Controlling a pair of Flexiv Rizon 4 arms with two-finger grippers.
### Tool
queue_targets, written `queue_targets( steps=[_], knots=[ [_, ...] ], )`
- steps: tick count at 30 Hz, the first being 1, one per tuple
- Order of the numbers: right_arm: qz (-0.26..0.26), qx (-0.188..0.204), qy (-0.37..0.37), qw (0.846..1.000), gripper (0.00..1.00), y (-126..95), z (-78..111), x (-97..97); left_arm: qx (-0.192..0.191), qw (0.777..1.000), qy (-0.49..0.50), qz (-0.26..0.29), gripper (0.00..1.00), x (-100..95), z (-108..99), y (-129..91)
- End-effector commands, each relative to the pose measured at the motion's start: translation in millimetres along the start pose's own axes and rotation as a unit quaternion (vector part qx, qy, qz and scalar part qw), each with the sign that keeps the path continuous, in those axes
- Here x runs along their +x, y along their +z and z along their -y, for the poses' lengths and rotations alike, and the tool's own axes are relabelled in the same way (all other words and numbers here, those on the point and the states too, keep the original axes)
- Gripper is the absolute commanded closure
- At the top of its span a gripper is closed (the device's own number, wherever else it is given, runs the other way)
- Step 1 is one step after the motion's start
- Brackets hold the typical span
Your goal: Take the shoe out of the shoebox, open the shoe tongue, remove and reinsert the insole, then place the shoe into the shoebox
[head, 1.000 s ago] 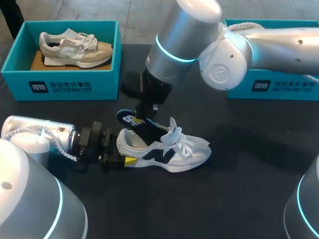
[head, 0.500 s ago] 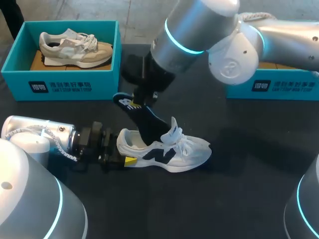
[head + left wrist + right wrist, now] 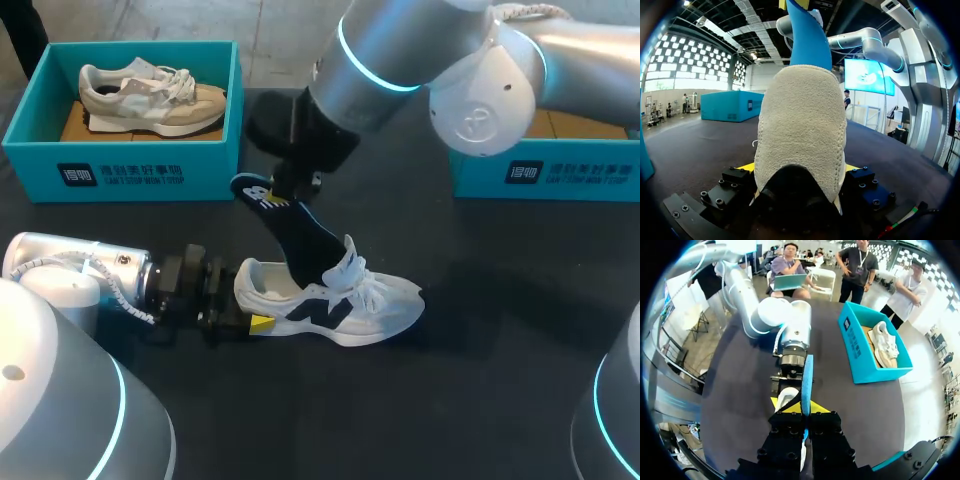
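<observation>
Shoe (image 3: 350,310) toe rightward, heel clamped by left pincer (image 3: 238,300); right pincer (image 3: 278,198) grips tilted insole (image 3: 300,240).

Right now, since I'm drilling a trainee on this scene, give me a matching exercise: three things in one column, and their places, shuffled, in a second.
Things
1. insole
2. white-and-navy shoe
3. beige shoe

Places
A. lying in the teal shoebox
B. on the table, heel clamped in the left tool
C. pinched in the right tool, lower end inside a shoe

Pairs: 1-C, 2-B, 3-A
</observation>
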State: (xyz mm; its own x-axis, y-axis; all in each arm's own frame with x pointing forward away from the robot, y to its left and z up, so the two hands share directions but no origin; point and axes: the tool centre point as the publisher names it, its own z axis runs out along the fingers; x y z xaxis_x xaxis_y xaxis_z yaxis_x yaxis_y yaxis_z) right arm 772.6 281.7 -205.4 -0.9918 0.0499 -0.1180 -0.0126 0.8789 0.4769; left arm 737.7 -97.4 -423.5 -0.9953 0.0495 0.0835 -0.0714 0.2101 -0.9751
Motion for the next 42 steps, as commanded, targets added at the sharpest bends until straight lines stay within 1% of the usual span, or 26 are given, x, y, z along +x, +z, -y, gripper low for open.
queue_targets(
  steps=[1,7,10,12,13,14,17,20,28,33,36,37,39,42],
  knots=[
    [0.000,-0.001,0.000,1.000,1.00,0.1,1.0,0.4,0.000,1.000,0.000,0.002,1.00,-0.3,-4.5,3.2],
    [0.000,-0.001,0.000,1.000,1.00,0.1,1.0,0.4,0.000,1.000,0.000,0.002,1.00,-0.3,-4.5,3.2],
    [-0.011,-0.042,0.047,0.998,1.00,-20.2,3.2,-14.2,0.000,1.000,0.000,0.002,1.00,-0.3,-4.5,3.2],
    [-0.025,-0.070,0.066,0.995,1.00,-33.3,1.7,-19.3,0.000,1.000,0.000,0.002,1.00,-0.3,-4.5,3.2],
    [-0.022,-0.074,0.077,0.994,1.00,-39.4,1.8,-22.8,0.000,1.000,0.000,0.002,1.00,-0.3,-4.5,3.2],
    [-0.030,-0.091,0.092,0.991,1.00,-45.5,1.6,-26.2,0.000,1.000,0.000,0.002,1.00,-0.3,-4.5,3.2],
    [-0.028,-0.106,0.106,0.988,1.00,-62.6,-2.1,-30.6,0.000,1.000,0.000,0.002,1.00,-0.3,-4.5,3.2],
    [-0.032,-0.121,0.115,0.986,1.00,-74.7,-7.9,-32.3,0.000,1.000,0.000,0.002,1.00,-0.3,-4.5,3.2],
    [-0.034,-0.143,0.144,0.979,1.00,-105.7,-21.2,-36.5,0.000,1.000,0.000,0.002,1.00,-0.3,-4.5,3.2],
    [-0.045,-0.170,0.161,0.971,1.00,-126.0,-29.8,-39.3,0.000,1.000,0.000,0.002,1.00,-0.3,-4.5,3.2],
    [-0.049,-0.184,0.169,0.967,1.00,-138.8,-32.6,-41.6,0.000,1.000,0.000,0.002,1.00,-0.3,-4.5,3.2],
    [-0.054,-0.199,0.174,0.963,1.00,-143.6,-33.0,-42.7,0.000,1.000,0.000,0.002,1.00,-0.3,-4.5,3.2],
    [-0.052,-0.206,0.178,0.961,1.00,-151.8,-31.4,-45.3,0.000,1.000,0.000,0.002,1.00,-0.3,-4.5,3.2],
    [-0.052,-0.233,0.189,0.952,1.00,-163.6,-28.1,-48.9,0.000,1.000,0.000,0.002,1.00,-0.3,-4.5,3.2]
  ],
)
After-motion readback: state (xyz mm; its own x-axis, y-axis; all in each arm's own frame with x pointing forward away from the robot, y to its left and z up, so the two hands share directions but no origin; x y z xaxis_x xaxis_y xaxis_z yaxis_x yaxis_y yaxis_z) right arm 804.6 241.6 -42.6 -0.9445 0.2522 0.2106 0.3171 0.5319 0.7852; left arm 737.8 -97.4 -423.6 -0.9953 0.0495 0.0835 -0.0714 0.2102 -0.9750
